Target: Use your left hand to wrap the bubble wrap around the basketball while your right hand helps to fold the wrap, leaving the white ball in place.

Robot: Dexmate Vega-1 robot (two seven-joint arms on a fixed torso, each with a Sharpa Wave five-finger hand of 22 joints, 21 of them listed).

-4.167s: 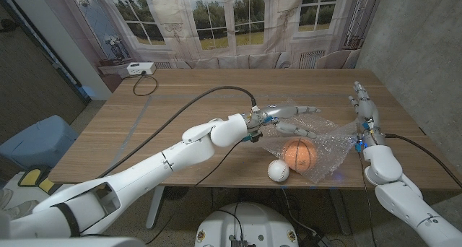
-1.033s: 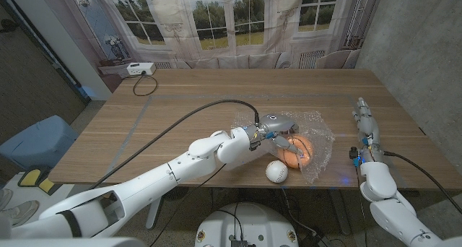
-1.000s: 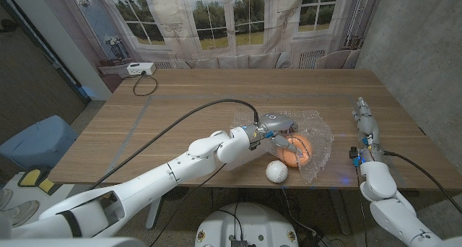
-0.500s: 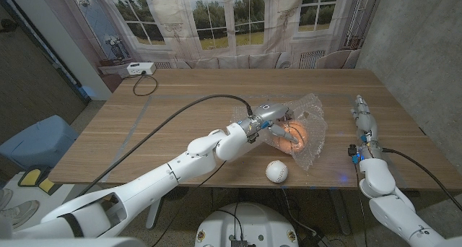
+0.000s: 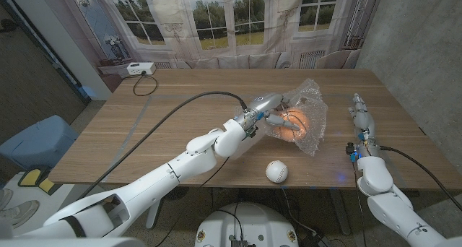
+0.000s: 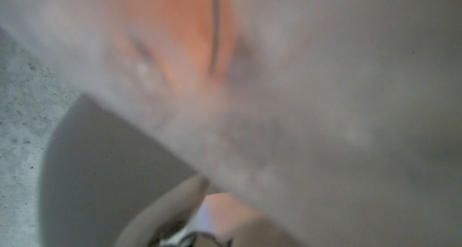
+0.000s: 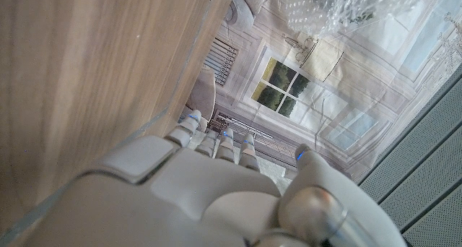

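In the head view my left hand [image 5: 270, 111] grips the orange basketball [image 5: 294, 123] through the clear bubble wrap [image 5: 312, 102]. The wrap bunches over the ball and hangs down its right side. The bundle looks raised above the table's right middle. The white ball [image 5: 276, 172] lies alone near the front edge, apart from the bundle. My right hand [image 5: 359, 113] stands right of the wrap, fingers straight and holding nothing. Blurred orange basketball [image 6: 188, 30] shows behind the wrap [image 6: 339, 110] in the left wrist view. The right wrist view has my right hand [image 7: 216, 196] and a piece of bubble wrap [image 7: 339, 9].
A white box [image 5: 141, 68] with a cable sits at the table's far left corner. My left arm's black cable [image 5: 180, 113] arcs over the table [image 5: 180, 142]. A blue bin [image 5: 36, 142] stands on the floor at the left. The wall is close on the right.
My left hand has carried the wrapped basketball farther from the white ball, the wrap gathering over it. The white ball stayed put. My right hand shifted slightly.
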